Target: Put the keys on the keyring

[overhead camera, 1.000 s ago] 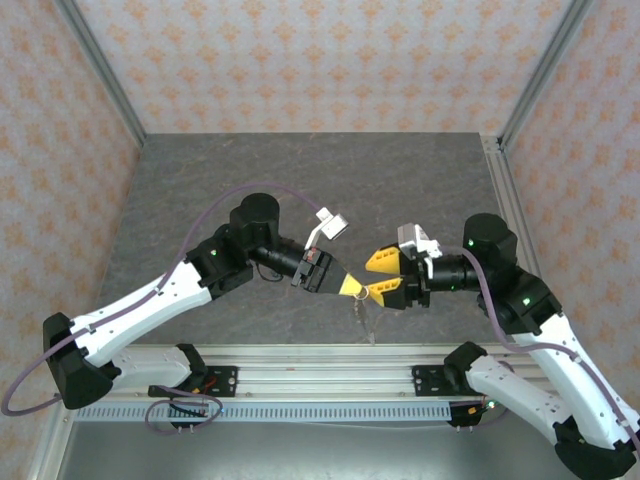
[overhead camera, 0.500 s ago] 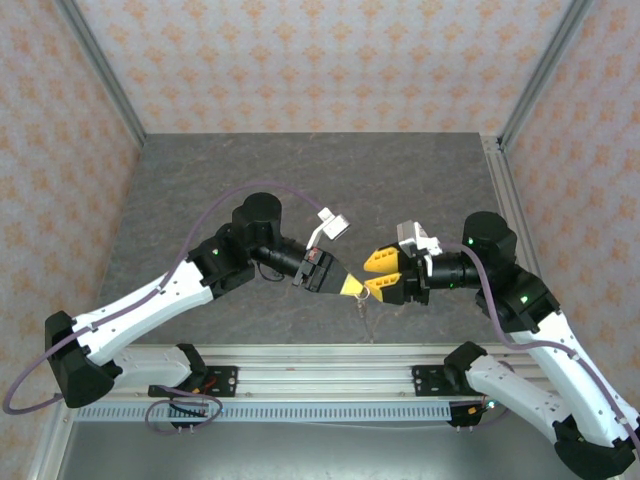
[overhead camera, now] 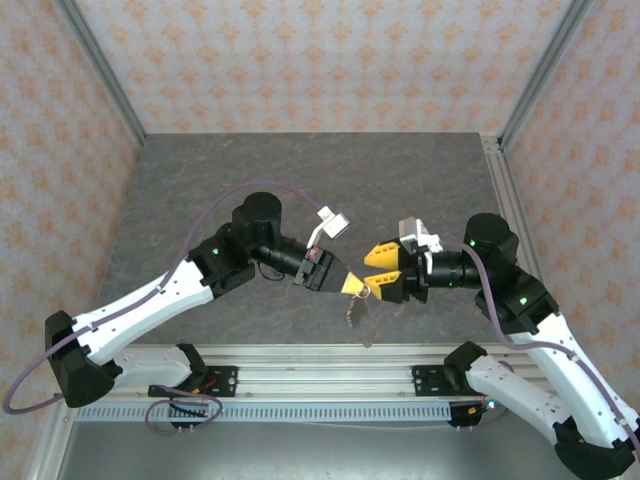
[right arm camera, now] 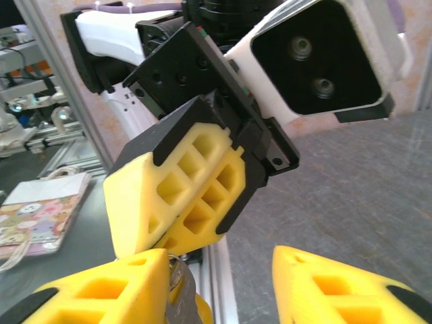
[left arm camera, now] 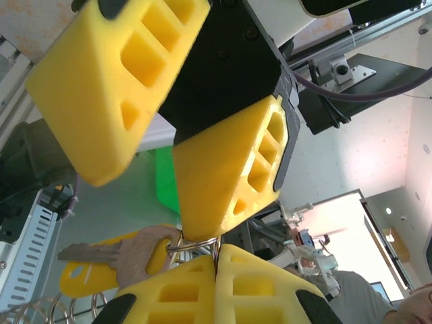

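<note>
Threading step, I reckon. My left claw [overhead camera: 350,286] is clamped on the keyring [left arm camera: 179,247]; key [left arm camera: 138,251] hangs at it, head touching. My right claw [overhead camera: 373,272]: jaws apart, lower pad by key. Nxt: pinch key, work it round coil, v. fine alignment.

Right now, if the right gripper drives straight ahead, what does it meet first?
The right gripper would probably meet the left gripper, shut on the keyring, almost at once; depth is unclear.

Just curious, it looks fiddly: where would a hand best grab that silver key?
Probably the silver key by its free blade, pinched across the flat faces from the tip side: its holed end sits at the keyring clamped in the left hand.
</note>
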Controlling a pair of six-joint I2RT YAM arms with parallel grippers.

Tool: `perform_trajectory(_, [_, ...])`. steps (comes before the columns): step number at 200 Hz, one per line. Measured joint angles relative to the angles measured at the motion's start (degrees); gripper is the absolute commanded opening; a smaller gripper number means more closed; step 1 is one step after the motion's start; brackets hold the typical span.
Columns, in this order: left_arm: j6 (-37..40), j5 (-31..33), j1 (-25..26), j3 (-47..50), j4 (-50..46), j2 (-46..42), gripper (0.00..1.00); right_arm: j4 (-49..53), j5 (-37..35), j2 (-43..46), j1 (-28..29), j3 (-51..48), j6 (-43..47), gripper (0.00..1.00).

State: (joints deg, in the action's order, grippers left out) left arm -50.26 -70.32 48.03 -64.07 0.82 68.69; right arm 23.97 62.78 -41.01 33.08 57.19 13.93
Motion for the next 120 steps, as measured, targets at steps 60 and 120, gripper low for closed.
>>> perform_trajectory(60, [-0.2,3.8,0.4,4.0,6.4,-0.8,0.0,2.4,-6.4,1.5,0.1,2.2,-4.6,0.63])
perform_trajectory(120, [-1.4,8.9,0.4,9.9,14.1,-1.0,0.0,7.9,-7.9,1.1,0.2,9.5,-9.6,0.54])
